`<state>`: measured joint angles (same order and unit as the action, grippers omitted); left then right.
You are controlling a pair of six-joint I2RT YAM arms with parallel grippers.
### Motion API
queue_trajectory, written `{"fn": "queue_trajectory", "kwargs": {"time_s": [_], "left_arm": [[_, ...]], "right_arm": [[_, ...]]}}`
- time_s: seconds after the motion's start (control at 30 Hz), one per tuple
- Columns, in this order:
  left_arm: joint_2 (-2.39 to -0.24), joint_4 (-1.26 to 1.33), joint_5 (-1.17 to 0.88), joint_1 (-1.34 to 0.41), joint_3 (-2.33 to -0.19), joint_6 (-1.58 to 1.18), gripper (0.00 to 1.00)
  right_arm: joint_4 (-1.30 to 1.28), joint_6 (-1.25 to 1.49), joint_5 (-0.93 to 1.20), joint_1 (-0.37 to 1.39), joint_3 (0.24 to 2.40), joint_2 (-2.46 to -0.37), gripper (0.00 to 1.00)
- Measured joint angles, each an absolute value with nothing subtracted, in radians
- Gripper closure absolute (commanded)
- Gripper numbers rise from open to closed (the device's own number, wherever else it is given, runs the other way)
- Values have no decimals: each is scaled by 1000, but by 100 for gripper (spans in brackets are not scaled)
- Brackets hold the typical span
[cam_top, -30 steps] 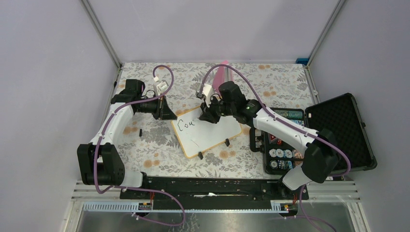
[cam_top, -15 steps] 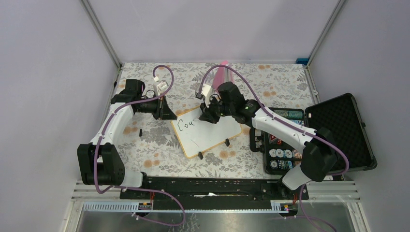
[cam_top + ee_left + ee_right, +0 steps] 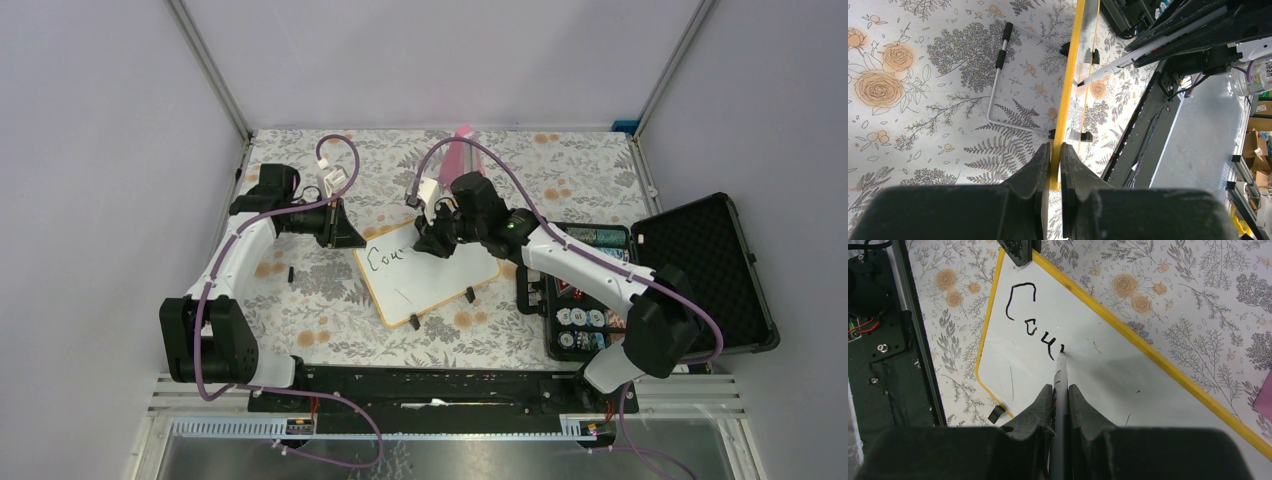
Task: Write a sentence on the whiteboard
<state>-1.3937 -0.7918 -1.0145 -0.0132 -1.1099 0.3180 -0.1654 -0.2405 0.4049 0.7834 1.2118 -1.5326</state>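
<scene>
The whiteboard (image 3: 440, 285) stands tilted on the floral table, white with a yellow rim. Black marker letters reading about "Cou" (image 3: 385, 258) stand at its upper left, and show clearly in the right wrist view (image 3: 1030, 315). My left gripper (image 3: 350, 238) is shut on the board's rim (image 3: 1066, 90) at the far left corner, its jaws pinching the edge (image 3: 1055, 150). My right gripper (image 3: 432, 243) is shut on a grey marker (image 3: 1060, 385). The marker's tip touches the board (image 3: 1108, 370) just right of the last letter.
An open black case (image 3: 700, 265) with poker chips sits at the right. A pink object (image 3: 458, 150) lies at the back. A small black piece (image 3: 291, 273) lies left of the board. A bent wire rod (image 3: 998, 75) behind the board is its stand.
My right gripper has shifted very slightly with the marker on the board, at the end of the lettering. The left arm and the board have not moved.
</scene>
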Motion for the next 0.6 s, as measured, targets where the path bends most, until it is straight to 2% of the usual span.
{"fn": "queue_trajectory", "kwargs": {"time_s": [0.6], "left_arm": [[-1394, -792, -1013, -13, -1110, 318, 100]], "right_arm": [[-164, -240, 414, 784, 1188, -1527, 100]]}}
